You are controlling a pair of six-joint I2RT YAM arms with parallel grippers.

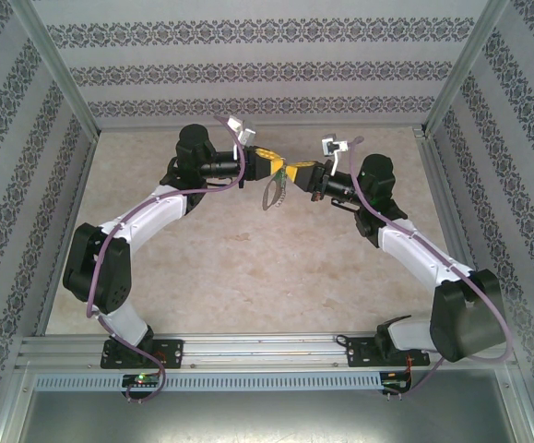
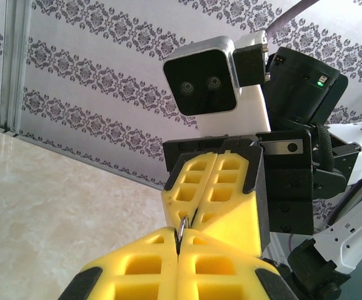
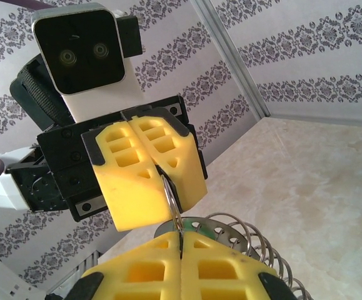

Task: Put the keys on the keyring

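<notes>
So, low in the left wrist view, the yellow-fingered left gripper (image 2: 178, 244) is clamped tight on the thin dull-grey metal oval keyring (image 3: 218, 226). Just behind it, the right gripper (image 2: 189, 215) pinches that same loop, mid-frame above the beige marbled table (image 1: 248, 268).

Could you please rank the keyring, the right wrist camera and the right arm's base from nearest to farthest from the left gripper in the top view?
1. keyring: pinched in the left gripper, hanging at centre.
2. right wrist camera: just right of centre.
3. right arm's base: near edge, lower right.
</notes>
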